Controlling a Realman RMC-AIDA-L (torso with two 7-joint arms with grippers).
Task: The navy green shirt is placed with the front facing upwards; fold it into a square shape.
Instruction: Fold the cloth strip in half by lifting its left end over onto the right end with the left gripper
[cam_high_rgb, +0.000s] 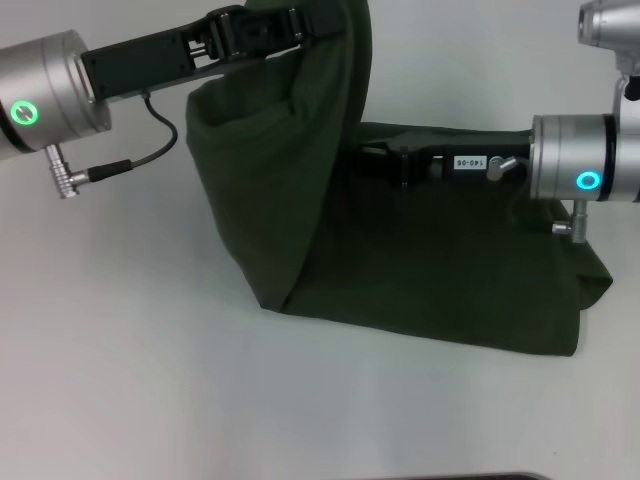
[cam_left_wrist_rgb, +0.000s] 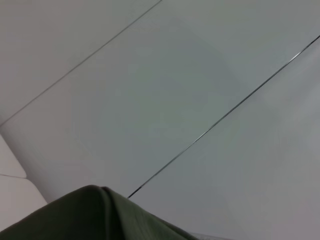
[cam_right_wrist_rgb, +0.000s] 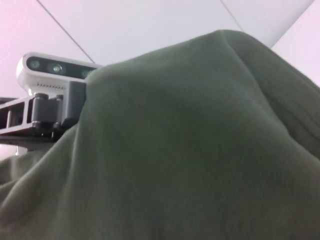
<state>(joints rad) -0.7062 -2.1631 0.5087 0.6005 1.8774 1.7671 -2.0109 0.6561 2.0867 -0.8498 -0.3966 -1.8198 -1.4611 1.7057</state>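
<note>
The left pincer (cam_high_rgb: 268, 28) is raised at the far left of the shirt (cam_high_rgb: 420, 270) and appears closed on a bunched edge of it; cloth covers the fingertips, so the grip is inferred from the fabric hanging from that point. This hold lifts one side of the shirt into a steep draped sheet, presumably so it can be carried over as a fold. The right pincer (cam_high_rgb: 378, 160) is held level above the flat part of the shirt, its tip hidden against the raised sheet; whether it is wide or narrow cannot be told. Its position suggests it holds the cloth up off the counter. The rest of the shirt lies flat on the white counter (cam_high_rgb: 120, 380), lettering out of sight.
</note>
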